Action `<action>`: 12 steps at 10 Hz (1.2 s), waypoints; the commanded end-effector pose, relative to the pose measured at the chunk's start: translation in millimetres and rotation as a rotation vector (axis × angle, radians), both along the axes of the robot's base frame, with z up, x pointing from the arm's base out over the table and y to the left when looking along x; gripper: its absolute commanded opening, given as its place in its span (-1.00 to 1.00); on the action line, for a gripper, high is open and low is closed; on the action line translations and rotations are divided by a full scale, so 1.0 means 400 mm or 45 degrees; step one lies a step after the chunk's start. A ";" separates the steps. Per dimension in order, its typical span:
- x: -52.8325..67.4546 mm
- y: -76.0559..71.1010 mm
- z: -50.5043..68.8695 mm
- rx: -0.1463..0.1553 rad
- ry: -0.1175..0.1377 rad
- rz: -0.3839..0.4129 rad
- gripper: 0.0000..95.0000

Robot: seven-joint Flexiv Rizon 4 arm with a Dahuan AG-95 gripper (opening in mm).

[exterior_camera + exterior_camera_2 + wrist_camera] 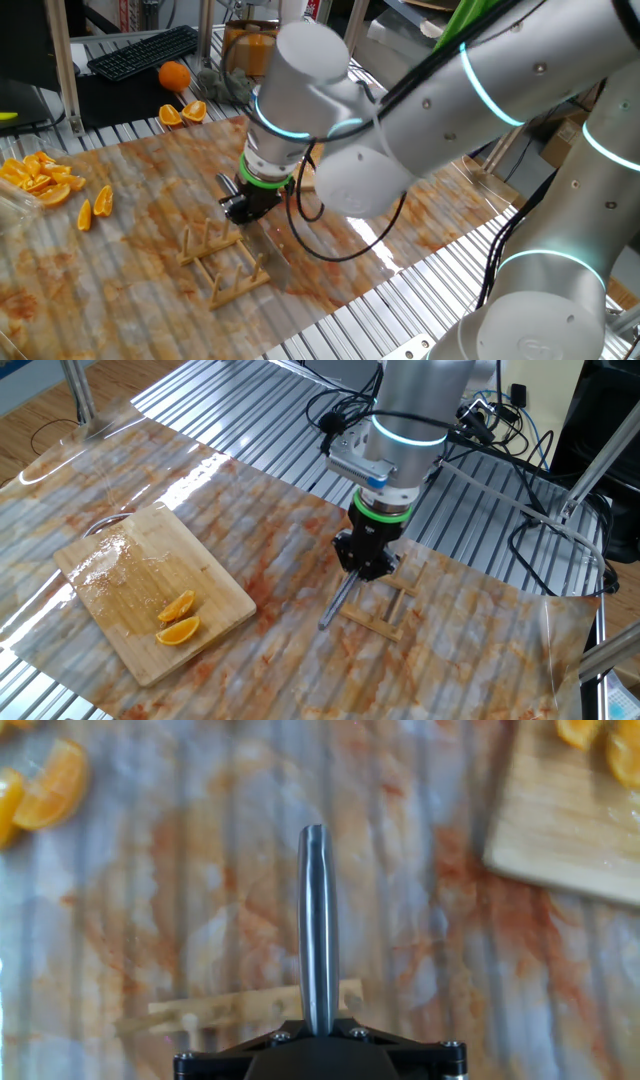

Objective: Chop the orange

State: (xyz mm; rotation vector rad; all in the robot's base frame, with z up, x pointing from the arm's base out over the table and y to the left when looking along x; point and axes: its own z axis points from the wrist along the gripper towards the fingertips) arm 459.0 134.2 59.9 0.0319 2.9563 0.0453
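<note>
Gripper (318, 1032) clamping knife (317, 920), orange (177, 631) on board (120, 575)

1. The orange (177, 605): a small cut crescent with glossy orange flesh and thin rind, lying on the wooden cutting board (120, 575), toward its near end
2. A second like piece (179, 631) lies just beside it, closer to the board's edge
3. In the hand view both pieces (578, 730) show only partly at the top right corner
</note>
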 end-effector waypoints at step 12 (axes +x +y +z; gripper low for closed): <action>0.041 0.015 -0.026 -0.001 0.065 -0.178 1.00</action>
